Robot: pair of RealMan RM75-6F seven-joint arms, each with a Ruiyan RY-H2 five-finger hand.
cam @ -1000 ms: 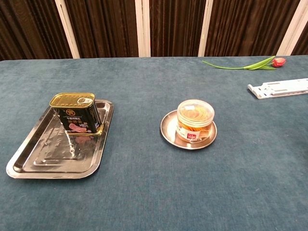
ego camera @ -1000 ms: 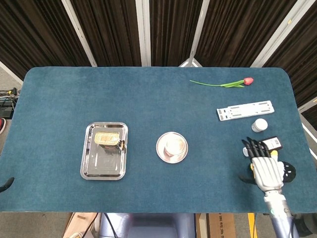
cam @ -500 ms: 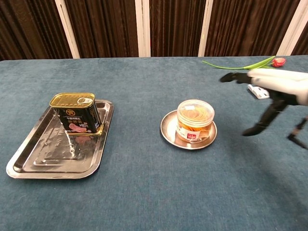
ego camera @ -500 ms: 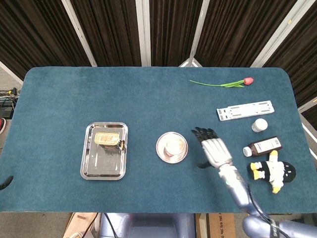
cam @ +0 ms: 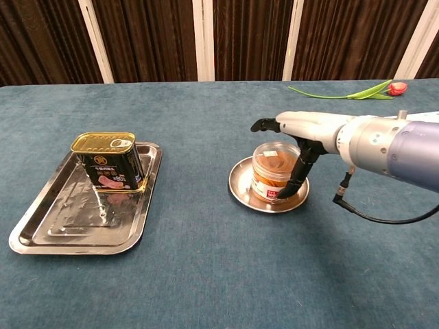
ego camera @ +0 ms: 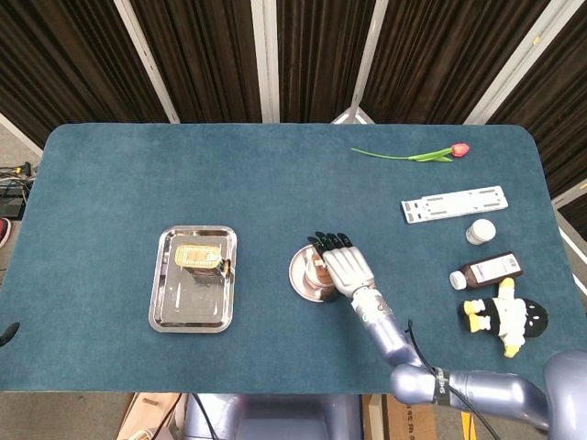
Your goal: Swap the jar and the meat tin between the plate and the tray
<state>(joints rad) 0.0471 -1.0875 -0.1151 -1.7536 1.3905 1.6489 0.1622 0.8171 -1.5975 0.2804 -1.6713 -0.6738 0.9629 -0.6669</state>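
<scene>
A clear jar (cam: 273,175) with orange contents stands on the small round metal plate (cam: 241,190). My right hand (cam: 302,130) hovers over it, open. Its fingers (cam: 264,125) reach across the lid and the thumb hangs down by the jar's right side. In the head view the right hand (ego camera: 341,266) covers the right part of the jar (ego camera: 315,268) and part of the plate (ego camera: 297,275). The gold-topped meat tin (cam: 110,161) stands at the far end of the steel tray (cam: 68,223) on the left. A dark tip (ego camera: 7,332) at the left edge may belong to my left hand.
At the right of the table lie a tulip (ego camera: 413,154), a white perforated strip (ego camera: 454,203), a small white bottle (ego camera: 481,231), a brown bottle (ego camera: 486,271) and a penguin toy (ego camera: 504,314). Blue cloth separates tray and plate.
My right hand has swept left from the table's right front, past the brown bottle and toy, to above the jar. Jar and tin have not moved.
</scene>
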